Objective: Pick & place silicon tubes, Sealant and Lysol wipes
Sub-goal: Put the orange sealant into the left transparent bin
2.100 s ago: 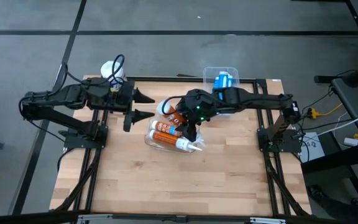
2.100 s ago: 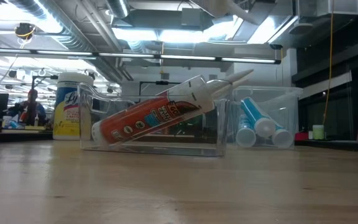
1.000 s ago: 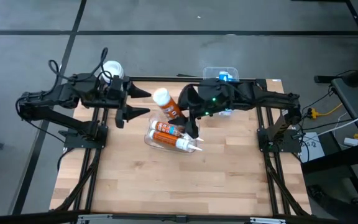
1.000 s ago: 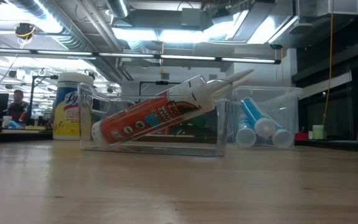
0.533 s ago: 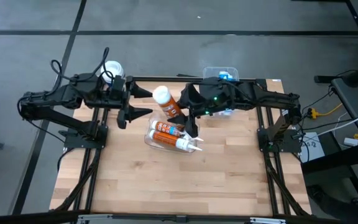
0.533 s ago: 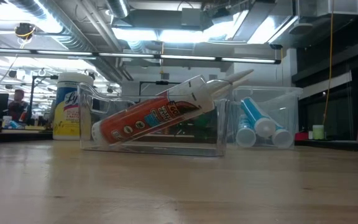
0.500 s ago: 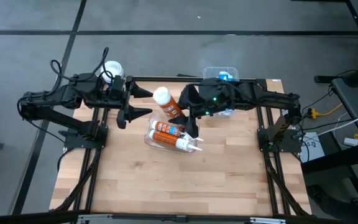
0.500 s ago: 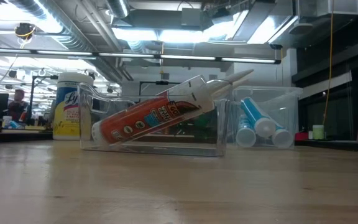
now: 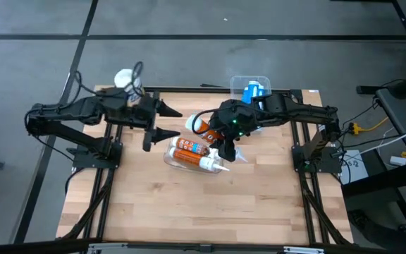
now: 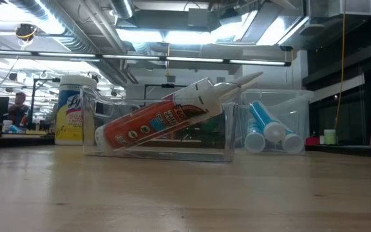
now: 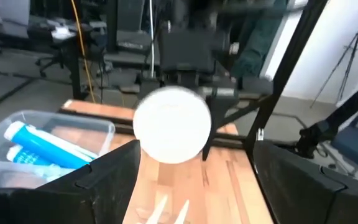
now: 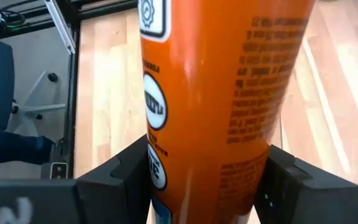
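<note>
the right tool [image 9: 206, 127] is gripping an orange sealant tube [image 9: 198, 124] over the middle of the desk [image 9: 189, 204].
the tube is hanging high above a clear bin [image 9: 176, 159] that is holding more orange tubes [image 9: 189, 149]. the lysol wipes [image 9: 124, 79] are standing at the desk's far left corner. blue tubes [image 9: 252, 91] are lying in a second bin [image 9: 240, 82] at the far edge. the left tool [image 9: 166, 121] is waiting beside the held tube with its fingers spread wide.

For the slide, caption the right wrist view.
Right gripper clamped on an orange sealant tube held above the wooden table.
</note>
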Tool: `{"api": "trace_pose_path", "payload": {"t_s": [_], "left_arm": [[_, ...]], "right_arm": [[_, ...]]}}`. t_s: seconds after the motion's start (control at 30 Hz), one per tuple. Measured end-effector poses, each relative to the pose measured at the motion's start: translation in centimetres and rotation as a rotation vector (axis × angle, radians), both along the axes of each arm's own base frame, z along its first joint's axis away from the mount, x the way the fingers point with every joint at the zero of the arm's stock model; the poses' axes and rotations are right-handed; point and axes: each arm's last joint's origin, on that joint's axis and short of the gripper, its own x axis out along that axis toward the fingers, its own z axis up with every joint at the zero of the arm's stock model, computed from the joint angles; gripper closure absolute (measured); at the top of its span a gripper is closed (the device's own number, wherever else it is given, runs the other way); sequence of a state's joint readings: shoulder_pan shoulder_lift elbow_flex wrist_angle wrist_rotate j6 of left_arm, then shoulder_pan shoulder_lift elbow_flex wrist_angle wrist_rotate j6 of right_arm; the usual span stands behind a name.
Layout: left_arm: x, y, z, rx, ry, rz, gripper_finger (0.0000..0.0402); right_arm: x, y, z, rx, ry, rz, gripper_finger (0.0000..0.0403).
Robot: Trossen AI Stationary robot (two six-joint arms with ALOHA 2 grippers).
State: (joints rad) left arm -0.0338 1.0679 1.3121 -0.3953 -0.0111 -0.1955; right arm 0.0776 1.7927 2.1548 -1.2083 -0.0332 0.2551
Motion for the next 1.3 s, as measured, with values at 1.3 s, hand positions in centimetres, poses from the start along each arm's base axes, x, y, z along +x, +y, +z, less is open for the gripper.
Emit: {"api": "trace_pose_path", "payload": {"t_s": [1.3], "left_arm": [[3.4, 0.3, -2.6, -0.075, 0.146, -0.057, 0.0070]], "right_arm": [[2.3, 1.8, -2.2, 0.022, 0.037, 0.094, 0.0194]]}}
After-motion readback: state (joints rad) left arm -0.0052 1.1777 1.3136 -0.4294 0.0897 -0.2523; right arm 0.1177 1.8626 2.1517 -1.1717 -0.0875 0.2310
